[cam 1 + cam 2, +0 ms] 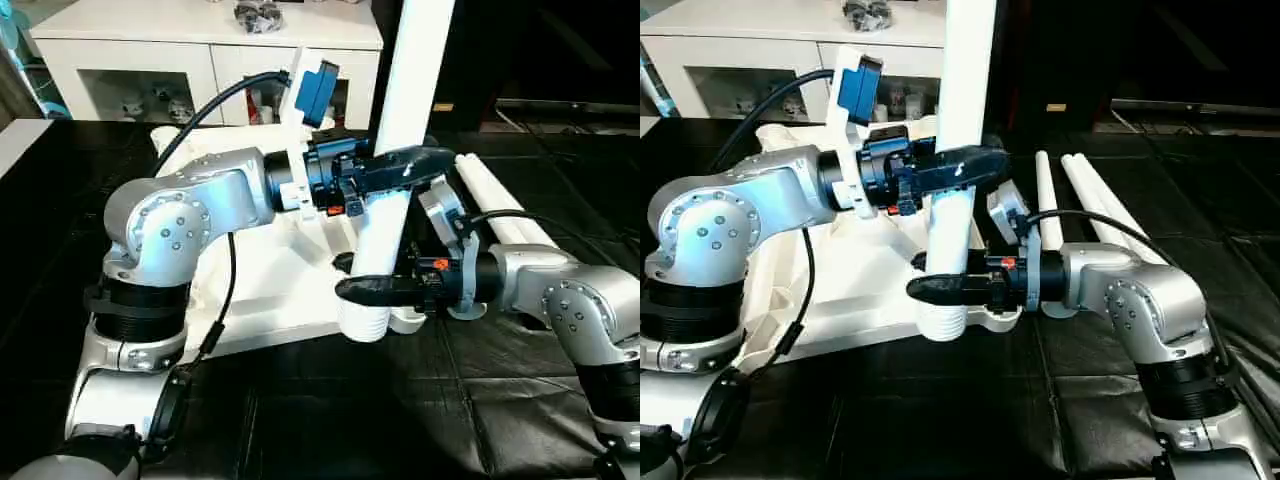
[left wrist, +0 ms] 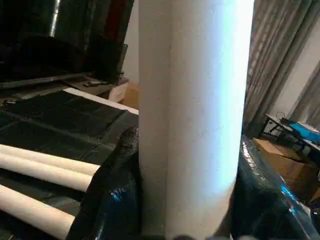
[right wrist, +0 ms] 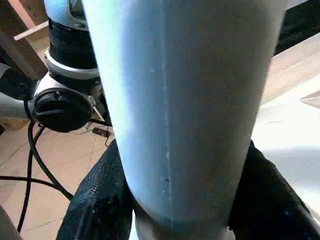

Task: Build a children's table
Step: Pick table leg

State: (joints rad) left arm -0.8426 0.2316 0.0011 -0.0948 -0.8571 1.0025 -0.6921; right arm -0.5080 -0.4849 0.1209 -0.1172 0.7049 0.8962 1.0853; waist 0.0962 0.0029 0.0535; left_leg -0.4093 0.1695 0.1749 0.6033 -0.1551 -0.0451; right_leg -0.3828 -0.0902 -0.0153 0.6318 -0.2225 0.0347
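Note:
One white table leg (image 1: 410, 90) stands upright, its ribbed lower end at the near right corner of the children's table top (image 1: 280, 280). The top lies upside down on the black mat. My left gripper (image 1: 395, 170) is shut on the leg at mid height, black fingers (image 2: 112, 200) pressing on both sides of the tube (image 2: 195, 115). Lower down, my right gripper (image 1: 375, 290) is shut on the same leg just above its ribbed end, with a finger (image 3: 100, 205) on each side of the tube (image 3: 185, 100). Whether the end sits in the corner socket I cannot tell.
Spare white legs (image 1: 1090, 195) lie side by side on the black mat to the right of the table top. A white cabinet (image 1: 200, 50) with glass doors stands behind. My left arm's cable (image 1: 225, 290) hangs over the table top.

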